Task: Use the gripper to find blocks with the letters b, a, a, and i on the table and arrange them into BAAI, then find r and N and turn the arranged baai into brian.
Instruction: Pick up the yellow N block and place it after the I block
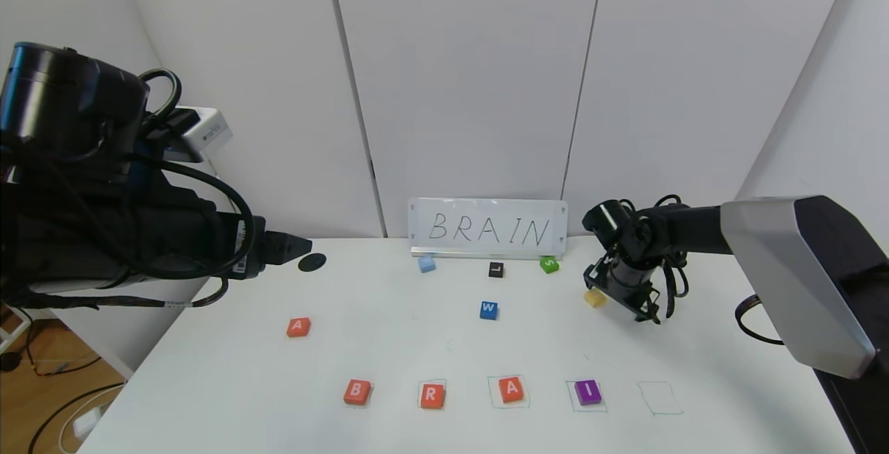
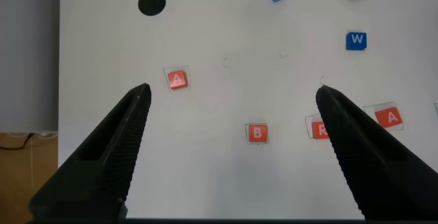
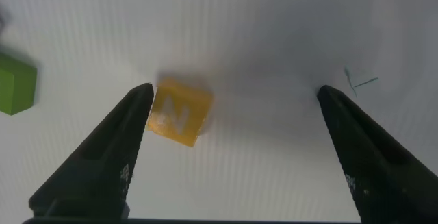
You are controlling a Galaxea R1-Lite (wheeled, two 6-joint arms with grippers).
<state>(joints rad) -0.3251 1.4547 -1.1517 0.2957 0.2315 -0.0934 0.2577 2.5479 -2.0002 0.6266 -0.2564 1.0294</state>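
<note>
The left claw (image 2: 231,97) hangs wide open and empty above the white worktop's (image 1: 229,384) left rear edge, over a stray orange-red A block (image 1: 298,327). Along the front, blocks B (image 1: 356,392), R (image 1: 431,396), A (image 1: 511,390) and purple I (image 1: 587,392) lie in a row. At far right, the right claw (image 3: 233,97) spreads wide around the yellow N block (image 3: 179,112), one finger (image 3: 130,138) just beside it.

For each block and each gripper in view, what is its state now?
Right gripper: open, over N block.
N block: on the table, not gripped.
Left gripper: open, empty, raised.
B, R, A, I: flat, in a row.
Spare A: flat, apart.
</note>
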